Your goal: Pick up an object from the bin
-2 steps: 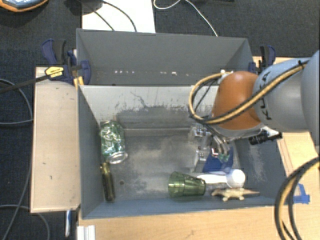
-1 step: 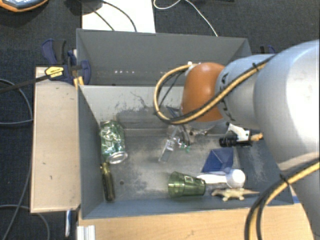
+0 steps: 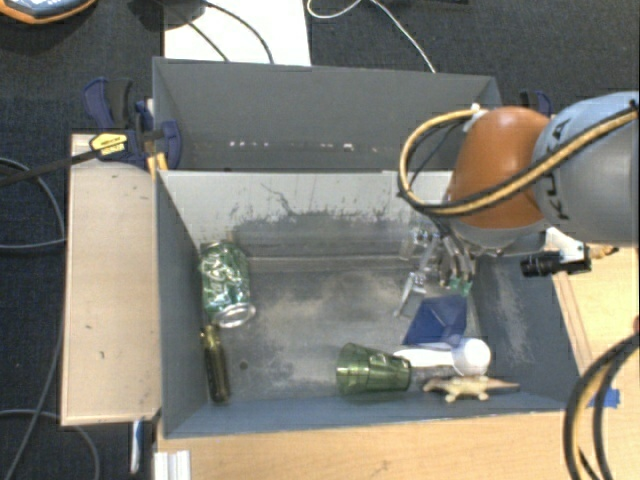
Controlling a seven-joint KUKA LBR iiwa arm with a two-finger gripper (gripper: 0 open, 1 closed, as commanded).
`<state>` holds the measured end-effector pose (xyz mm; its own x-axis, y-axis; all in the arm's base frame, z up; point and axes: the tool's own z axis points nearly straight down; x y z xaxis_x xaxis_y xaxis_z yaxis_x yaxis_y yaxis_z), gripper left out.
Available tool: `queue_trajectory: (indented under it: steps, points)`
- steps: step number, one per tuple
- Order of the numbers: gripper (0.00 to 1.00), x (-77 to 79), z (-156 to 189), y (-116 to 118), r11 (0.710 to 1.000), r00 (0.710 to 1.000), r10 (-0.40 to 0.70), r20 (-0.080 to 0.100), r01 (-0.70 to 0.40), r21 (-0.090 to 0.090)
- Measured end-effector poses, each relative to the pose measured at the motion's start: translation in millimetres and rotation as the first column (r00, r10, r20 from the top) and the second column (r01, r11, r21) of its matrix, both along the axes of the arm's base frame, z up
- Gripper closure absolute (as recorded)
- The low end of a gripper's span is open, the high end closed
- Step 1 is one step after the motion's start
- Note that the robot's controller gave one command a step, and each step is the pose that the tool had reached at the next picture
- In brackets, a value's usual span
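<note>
My gripper (image 3: 432, 278) hangs over the right part of the bin, near the back wall. Just below it lies a flat blue piece (image 3: 440, 322), pointed toward the gripper. A white scoop (image 3: 455, 355) with a round end lies across the blue piece's front edge. In front of that, by the front wall, is a small tan toy lizard (image 3: 466, 388). A clear green plastic cup (image 3: 374, 369) lies on its side left of the scoop, mouth to the left.
A crushed green-and-white can (image 3: 225, 283) lies along the left wall, with a dark olive bottle (image 3: 215, 365) in front of it. The arm with its orange cover and looped cable reaches in from the right.
</note>
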<state>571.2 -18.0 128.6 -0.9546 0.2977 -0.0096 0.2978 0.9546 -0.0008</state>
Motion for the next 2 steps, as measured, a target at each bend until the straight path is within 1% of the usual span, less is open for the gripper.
queue_trajectory:
  steps: [1,2]
  points:
    - [0.0,21.3,-11,62,0.98,0.98,-0.199,0.002,0.199,0.011]
    - [0.0,11.8,-1,18,0.989,0.989,-0.149,0.002,0.149,0.0]
